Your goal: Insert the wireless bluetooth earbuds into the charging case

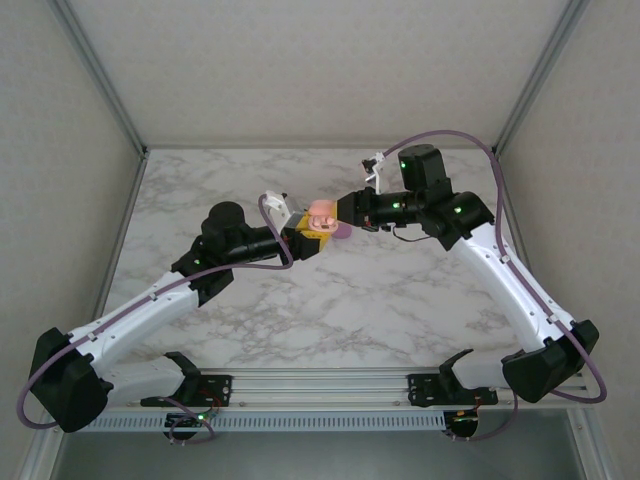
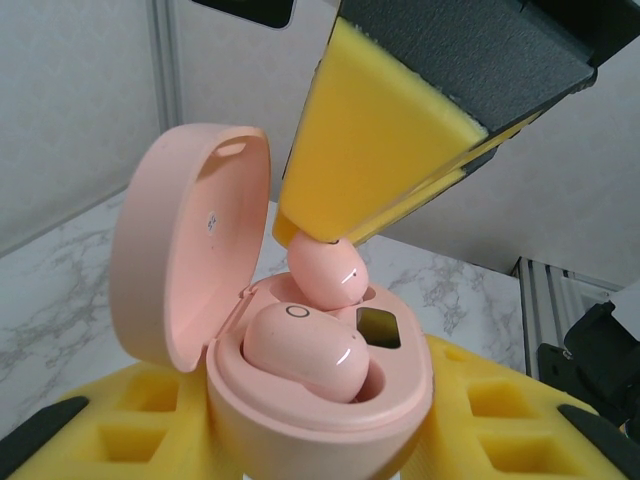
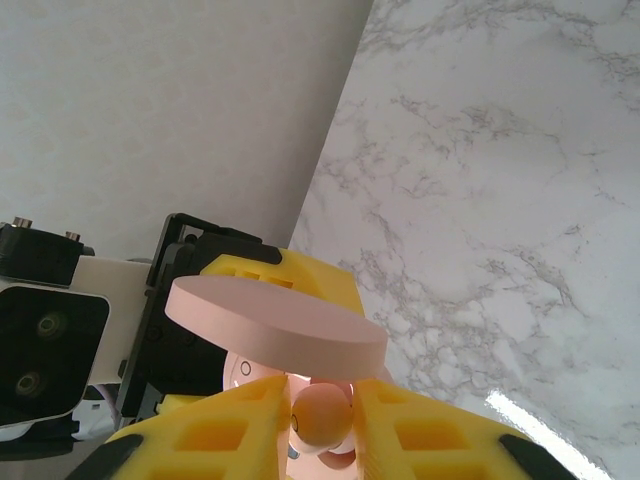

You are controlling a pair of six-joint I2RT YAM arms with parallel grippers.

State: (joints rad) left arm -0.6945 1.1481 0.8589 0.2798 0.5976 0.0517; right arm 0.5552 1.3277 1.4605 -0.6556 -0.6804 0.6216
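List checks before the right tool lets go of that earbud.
1. Grip of left tool on case: ok.
2. Open lid clear of both earbuds: ok.
3. Seating of first earbud: ok.
4. Pinch of right tool on second earbud: ok.
5. Seating of second earbud: not ok, tilted and standing proud of the case.

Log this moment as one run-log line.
left jaws: shut on charging case, lid open | right jaws: shut on second earbud, tip in case | first earbud: seated
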